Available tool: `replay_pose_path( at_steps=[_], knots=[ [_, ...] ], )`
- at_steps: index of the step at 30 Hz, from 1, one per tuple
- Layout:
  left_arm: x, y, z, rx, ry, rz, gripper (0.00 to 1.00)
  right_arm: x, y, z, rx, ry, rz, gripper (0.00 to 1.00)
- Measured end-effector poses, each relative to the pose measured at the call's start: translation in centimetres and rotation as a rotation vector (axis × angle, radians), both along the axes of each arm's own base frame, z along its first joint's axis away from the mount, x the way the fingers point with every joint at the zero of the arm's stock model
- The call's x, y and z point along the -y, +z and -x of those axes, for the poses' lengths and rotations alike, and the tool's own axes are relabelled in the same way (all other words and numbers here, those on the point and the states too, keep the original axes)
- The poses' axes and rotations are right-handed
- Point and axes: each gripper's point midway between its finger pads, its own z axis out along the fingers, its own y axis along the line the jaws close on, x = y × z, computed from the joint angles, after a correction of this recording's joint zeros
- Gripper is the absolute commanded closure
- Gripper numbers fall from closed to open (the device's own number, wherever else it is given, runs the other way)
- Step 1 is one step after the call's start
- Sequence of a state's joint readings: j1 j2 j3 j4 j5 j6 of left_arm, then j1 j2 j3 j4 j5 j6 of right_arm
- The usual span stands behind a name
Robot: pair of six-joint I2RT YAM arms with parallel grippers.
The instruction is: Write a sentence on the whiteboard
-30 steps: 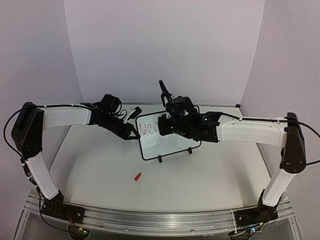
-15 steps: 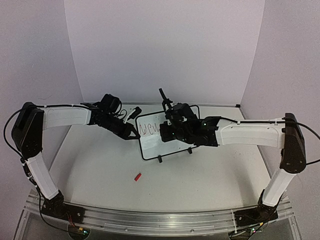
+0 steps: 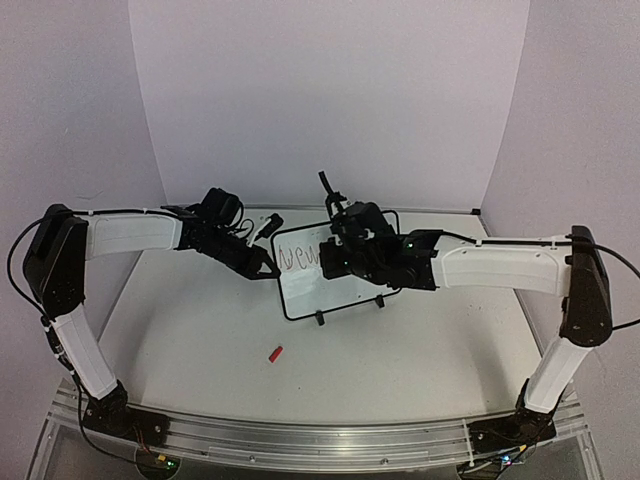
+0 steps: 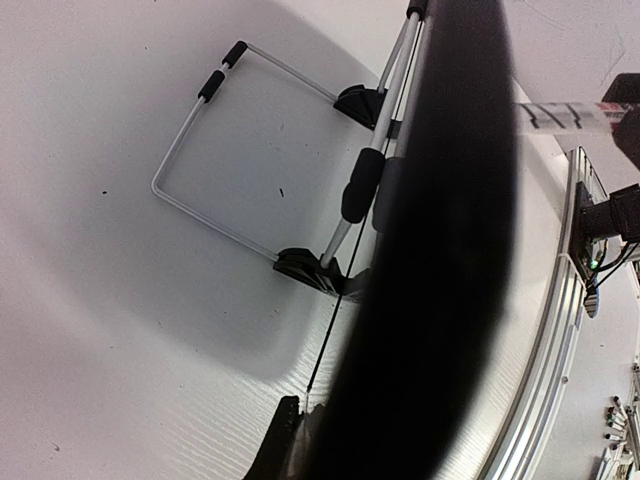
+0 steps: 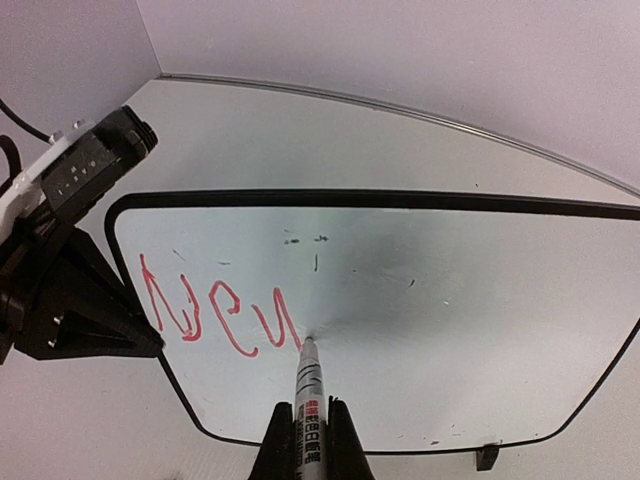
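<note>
The whiteboard (image 3: 345, 283) stands tilted mid-table on its black feet. The sentence (image 5: 215, 310) is in red strokes, reading "Ne" plus a partial third letter, at the board's (image 5: 460, 300) left. My right gripper (image 5: 305, 425) is shut on a white marker (image 5: 308, 395) whose tip touches the board at the end of the last stroke. It shows in the top view (image 3: 338, 252) over the board's upper middle. My left gripper (image 3: 264, 263) is shut on the board's left edge (image 4: 440, 250). One of its fingers (image 4: 272, 440) shows beside the dark blurred frame.
A small red marker cap (image 3: 276, 353) lies on the table in front of the board. The board's wire stand (image 4: 250, 150) rests on the table behind it. White walls close in at the back and sides.
My right gripper has shifted slightly down and right over the board with the marker, and the third letter's stroke has grown. The left arm and board have stayed put.
</note>
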State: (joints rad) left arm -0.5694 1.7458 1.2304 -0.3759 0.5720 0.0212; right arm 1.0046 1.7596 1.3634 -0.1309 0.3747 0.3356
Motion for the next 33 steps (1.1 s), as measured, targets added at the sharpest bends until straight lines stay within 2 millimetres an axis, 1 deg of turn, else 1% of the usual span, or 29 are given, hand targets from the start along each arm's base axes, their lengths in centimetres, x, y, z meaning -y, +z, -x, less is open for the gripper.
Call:
replay_pose_path(
  at_steps=[6, 12, 16, 18, 20, 22, 24, 26, 28, 29, 33],
  knots=[
    [0.0, 0.0, 0.0, 0.001, -0.001, 0.000, 1.00, -0.2, 1.7, -0.5, 0.036, -0.007, -0.013, 1.00],
    [0.0, 0.0, 0.0, 0.001, -0.001, 0.000, 1.00, -0.2, 2.0, -0.6, 0.045, -0.009, -0.013, 1.00],
    [0.0, 0.0, 0.0, 0.003, -0.004, -0.001, 1.00, -0.6, 2.2, -0.2, 0.032, 0.022, -0.030, 1.00],
    [0.1, 0.0, 0.1, 0.004, -0.006, -0.002, 1.00, -0.4, 3.0, 0.4, 0.030, 0.042, -0.053, 1.00],
    [0.1, 0.0, 0.1, 0.004, -0.007, -0.002, 1.00, 0.4, 4.0, 1.1, 0.033, 0.050, -0.070, 1.00],
    [0.1, 0.0, 0.1, 0.004, -0.007, -0.002, 1.00, 1.6, 5.6, 1.7, 0.047, 0.047, -0.098, 1.00],
    [0.1, 0.0, 0.1, 0.005, -0.007, -0.002, 1.00, 2.8, 6.8, 1.8, 0.058, 0.038, -0.130, 1.00],
    [0.1, 0.0, 0.1, 0.004, -0.007, -0.003, 1.00, 4.1, 7.1, 1.5, 0.055, 0.020, -0.151, 1.00],
    [0.1, 0.0, 0.1, 0.006, -0.008, -0.004, 1.00, 5.4, 6.6, 0.9, 0.042, -0.006, -0.154, 1.00],
    [0.1, -0.1, 0.1, 0.006, -0.008, -0.005, 1.00, 6.1, 5.8, 0.4, 0.025, -0.021, -0.150, 1.00],
    [0.1, -0.1, 0.1, 0.008, -0.007, -0.007, 1.00, 7.5, 3.5, -0.2, -0.027, -0.039, -0.137, 1.00]
  ],
)
